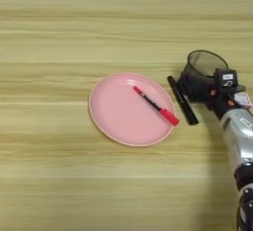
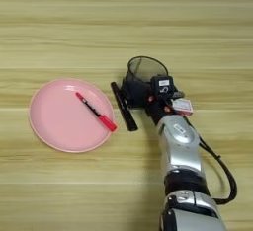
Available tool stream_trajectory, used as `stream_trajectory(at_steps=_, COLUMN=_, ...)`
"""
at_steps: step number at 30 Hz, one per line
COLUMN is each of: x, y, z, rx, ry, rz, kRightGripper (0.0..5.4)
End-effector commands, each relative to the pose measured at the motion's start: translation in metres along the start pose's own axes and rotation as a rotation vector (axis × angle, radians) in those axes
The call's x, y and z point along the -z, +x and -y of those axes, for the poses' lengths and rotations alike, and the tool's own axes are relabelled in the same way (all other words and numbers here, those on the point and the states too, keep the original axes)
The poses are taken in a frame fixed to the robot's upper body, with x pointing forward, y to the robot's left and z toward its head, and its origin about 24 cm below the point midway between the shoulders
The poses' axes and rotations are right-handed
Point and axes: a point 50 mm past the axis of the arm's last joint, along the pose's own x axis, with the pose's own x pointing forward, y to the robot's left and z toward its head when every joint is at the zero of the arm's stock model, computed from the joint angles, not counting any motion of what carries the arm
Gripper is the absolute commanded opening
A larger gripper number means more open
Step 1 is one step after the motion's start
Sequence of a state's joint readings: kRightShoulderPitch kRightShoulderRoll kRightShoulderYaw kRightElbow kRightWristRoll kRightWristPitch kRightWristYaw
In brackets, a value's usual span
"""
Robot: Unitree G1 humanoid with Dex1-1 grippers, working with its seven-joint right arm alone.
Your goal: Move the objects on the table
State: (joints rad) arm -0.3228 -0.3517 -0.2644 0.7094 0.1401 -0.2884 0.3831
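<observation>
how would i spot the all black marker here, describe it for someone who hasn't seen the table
Find the round pink plate. Just off its right rim, on bare wood before the black mesh cup, lies the all-black marker. Unlike the red-capped marker lying on the plate, it has no red.

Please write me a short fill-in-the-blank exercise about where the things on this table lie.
1. The marker with the red cap lies on the pink ____.
2. The all-black marker lies on the table between the plate and the black mesh ____.
3. The red-and-white box lies to the ____ of the mesh cup, beside the arm.

Missing words: plate; cup; right
</observation>
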Motion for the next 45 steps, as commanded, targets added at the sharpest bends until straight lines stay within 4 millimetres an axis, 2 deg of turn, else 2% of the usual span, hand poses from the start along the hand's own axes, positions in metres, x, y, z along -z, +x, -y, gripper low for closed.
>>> stream_trajectory(at_steps=1, x=-0.034, y=0.006, z=0.011, rx=0.011, ry=-0.075, rz=0.116, kRightGripper=5.33)
stream_trajectory(at_steps=14, x=-0.032, y=-0.014, z=0.009, rx=-0.004, ry=-0.055, rz=0.101, kRightGripper=5.33)
stream_trajectory(at_steps=27, x=-0.020, y=-0.039, z=0.003, rx=-0.023, ry=-0.027, rz=0.048, kRightGripper=5.33)
stream_trajectory(at_steps=45, x=-0.008, y=-0.052, z=-0.009, rx=-0.079, ry=-0.027, rz=-0.019, kRightGripper=5.33)
